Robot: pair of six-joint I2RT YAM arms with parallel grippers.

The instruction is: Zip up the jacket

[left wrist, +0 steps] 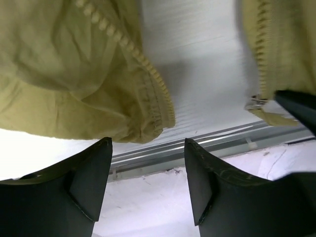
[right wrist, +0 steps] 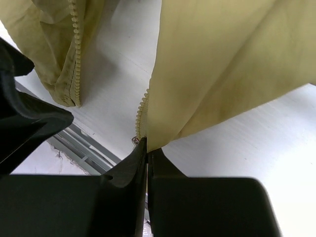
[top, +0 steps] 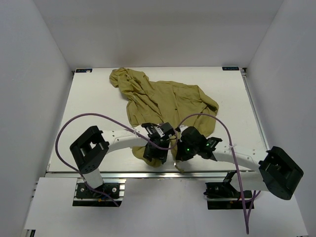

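Observation:
The olive-yellow jacket [top: 163,98] lies rumpled on the white table, hood at the far left, its open front hem at the near edge. My left gripper [top: 154,154] is open and empty; in the left wrist view [left wrist: 148,144] it hovers just below the left panel's hem [left wrist: 59,74] and its zipper teeth [left wrist: 148,69]. My right gripper [top: 180,156] is shut on the bottom corner of the right panel [right wrist: 217,64], right beside that panel's zipper teeth [right wrist: 141,111]. A small metal zipper end [left wrist: 255,101] shows at that corner.
The table's metal front rail [left wrist: 222,138] runs just under both grippers. A bare strip of table [right wrist: 118,64] separates the two zipper edges. White walls enclose the table. Purple cables [top: 74,123] arc over both arms.

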